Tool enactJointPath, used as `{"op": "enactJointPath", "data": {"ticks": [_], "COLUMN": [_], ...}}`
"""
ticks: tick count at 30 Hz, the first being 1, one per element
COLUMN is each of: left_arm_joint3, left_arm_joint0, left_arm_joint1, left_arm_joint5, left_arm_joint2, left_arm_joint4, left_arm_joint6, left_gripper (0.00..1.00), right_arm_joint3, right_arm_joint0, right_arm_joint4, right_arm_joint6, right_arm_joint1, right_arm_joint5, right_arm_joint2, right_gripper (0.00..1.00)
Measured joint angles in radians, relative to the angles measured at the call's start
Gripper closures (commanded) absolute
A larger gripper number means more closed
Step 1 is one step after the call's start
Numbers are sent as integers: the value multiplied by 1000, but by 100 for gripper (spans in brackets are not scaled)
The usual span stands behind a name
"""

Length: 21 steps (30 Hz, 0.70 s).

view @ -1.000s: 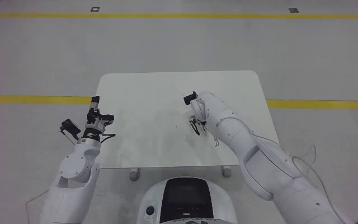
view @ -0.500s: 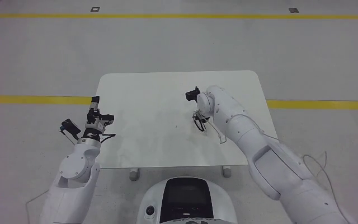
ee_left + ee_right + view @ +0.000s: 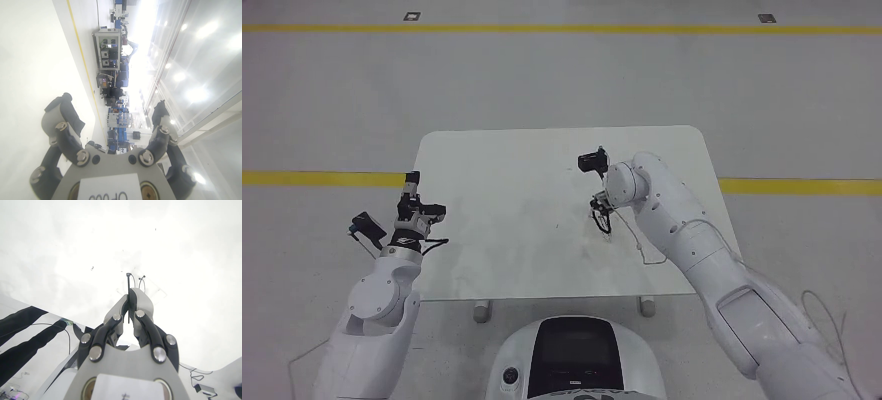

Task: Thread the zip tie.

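Two claws are seen over one white worktop [image 3: 512,200]. The right claw [image 3: 130,292] is clenched on a black zip tie [image 3: 128,281], which is pinched flat between the ribbed pads of both fingers [image 3: 143,300]. The tie's small square head is seen past the fingertips, and the rest of the strap runs back through the grip and ends in the gap behind the pads. In the top view this claw [image 3: 599,213] is placed over the right half of the worktop, pointed down at the surface. Just beyond the held tie's head, two thin curved black strands [image 3: 142,282] with small heads are seen near the worktop; whether they touch it cannot be told. The left claw [image 3: 113,102] is released, its two fingers spread wide apart with nothing between them. In the top view it [image 3: 412,190] is held at the left edge of the worktop, well apart from the right claw.
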Motion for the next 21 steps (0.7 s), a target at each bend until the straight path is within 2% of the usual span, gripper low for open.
{"op": "enactJointPath", "data": {"ticks": [7, 9, 16, 18, 21], "left_arm_joint3": [0, 0, 0, 0, 0], "left_arm_joint0": [0, 0, 0, 0, 0], "left_arm_joint1": [0, 0, 0, 0, 0], "left_arm_joint5": [0, 0, 0, 0, 0], "left_arm_joint2": [0, 0, 0, 0, 0], "left_arm_joint4": [0, 0, 0, 0, 0], "left_arm_joint6": [0, 0, 0, 0, 0], "left_gripper": [0, 0, 0, 0, 0], "right_arm_joint3": [-12, -43, -137, -146, -147], "right_arm_joint0": [-10, -24, -60, -66, -67], "right_arm_joint4": [17, 57, 215, 256, 263], "right_arm_joint6": [-16, -51, -106, -133, -139], "right_arm_joint1": [0, 0, -19, -23, -24], "right_arm_joint5": [2, 32, 214, 222, 220], "right_arm_joint2": [10, 33, 73, 82, 84], "right_gripper": [100, 100, 100, 100, 100]}}
